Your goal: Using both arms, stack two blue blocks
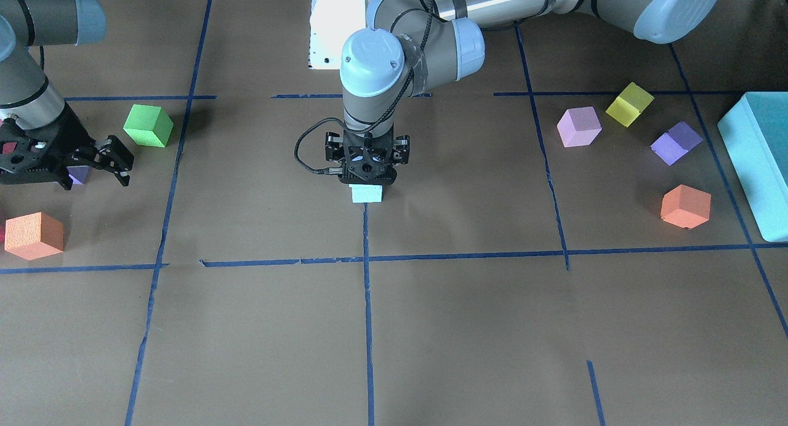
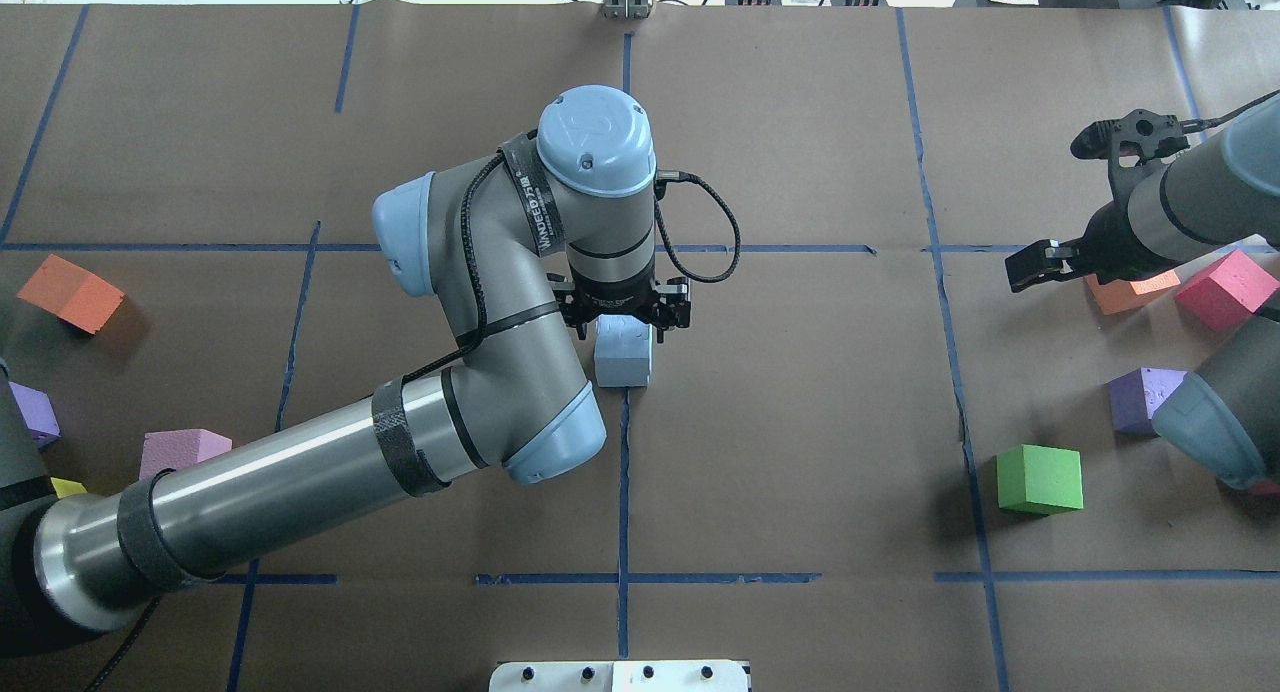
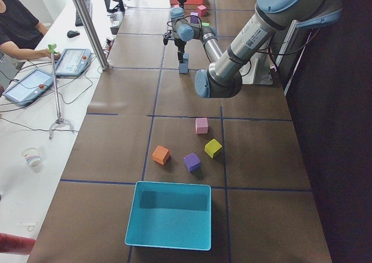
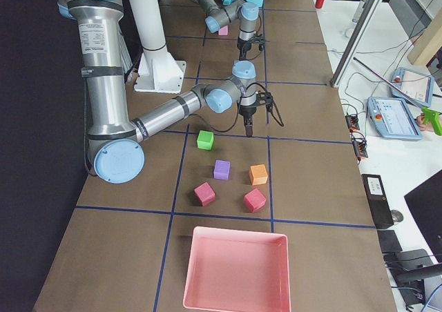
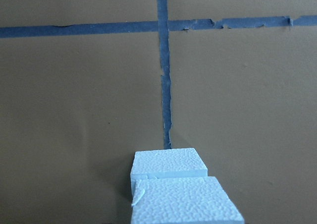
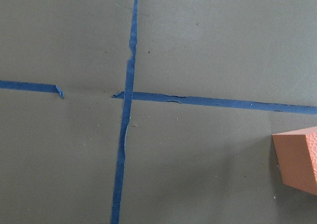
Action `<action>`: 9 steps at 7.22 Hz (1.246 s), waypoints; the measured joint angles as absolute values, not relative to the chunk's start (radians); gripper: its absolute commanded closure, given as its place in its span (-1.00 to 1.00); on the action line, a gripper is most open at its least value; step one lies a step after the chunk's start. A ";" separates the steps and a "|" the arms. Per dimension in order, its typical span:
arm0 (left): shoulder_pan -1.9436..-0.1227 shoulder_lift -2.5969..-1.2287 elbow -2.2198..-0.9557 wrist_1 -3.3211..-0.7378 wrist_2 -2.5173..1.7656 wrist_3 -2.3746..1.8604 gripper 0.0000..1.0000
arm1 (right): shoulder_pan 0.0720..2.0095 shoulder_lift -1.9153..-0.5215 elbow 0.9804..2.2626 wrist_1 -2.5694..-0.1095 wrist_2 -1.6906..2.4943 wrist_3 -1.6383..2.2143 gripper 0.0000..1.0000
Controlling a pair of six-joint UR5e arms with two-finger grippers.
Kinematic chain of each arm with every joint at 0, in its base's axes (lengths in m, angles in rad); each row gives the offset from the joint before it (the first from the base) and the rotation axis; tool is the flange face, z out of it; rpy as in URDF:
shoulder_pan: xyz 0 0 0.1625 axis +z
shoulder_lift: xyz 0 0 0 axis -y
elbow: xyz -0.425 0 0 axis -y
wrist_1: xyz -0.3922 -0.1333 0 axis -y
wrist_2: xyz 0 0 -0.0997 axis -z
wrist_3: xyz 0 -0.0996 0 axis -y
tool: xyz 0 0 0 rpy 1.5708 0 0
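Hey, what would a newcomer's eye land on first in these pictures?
The left gripper at the table's centre, directly above the pale blue blocks that sit on a tape line. Next, the right gripper, open near a green cube at the table's end.

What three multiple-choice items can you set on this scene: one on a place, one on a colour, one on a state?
1. Along the table, the left gripper is: A at the robot's left end, B in the middle, C at the robot's right end.
2. The cube in the right wrist view is: A orange, B yellow, C green.
3. The right gripper is: A shut, B out of view, C open.
B: it stands over the blue blocks on the centre line. A: its faces are orange. C: its fingers are spread.
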State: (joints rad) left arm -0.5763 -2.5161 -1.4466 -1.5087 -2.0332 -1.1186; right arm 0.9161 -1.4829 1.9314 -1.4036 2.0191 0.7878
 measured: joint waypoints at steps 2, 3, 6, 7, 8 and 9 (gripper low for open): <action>-0.647 -2.415 -1.644 -1.474 -2.042 -1.114 -0.99 | 0.933 -1.488 1.941 -1.403 2.037 0.775 -1.00; -0.696 -2.327 -1.754 -1.453 -2.048 -1.070 -0.99 | 0.974 -1.492 1.942 -1.404 2.079 0.749 -1.00; -0.910 -2.008 -1.935 -1.448 -2.175 -0.651 -0.98 | 1.265 -1.507 1.864 -1.437 2.306 0.471 -1.00; -1.012 -1.897 -1.956 -1.449 -2.229 -0.471 -0.98 | 1.372 -1.508 1.808 -1.462 2.364 0.328 -1.00; -1.125 -1.795 -1.955 -1.448 -2.275 -0.271 -0.98 | 1.458 -1.509 1.764 -1.515 2.395 0.168 -1.00; -1.239 -1.728 -1.924 -1.444 -2.316 -0.096 -0.98 | 1.520 -1.512 1.742 -1.595 2.404 0.013 -1.00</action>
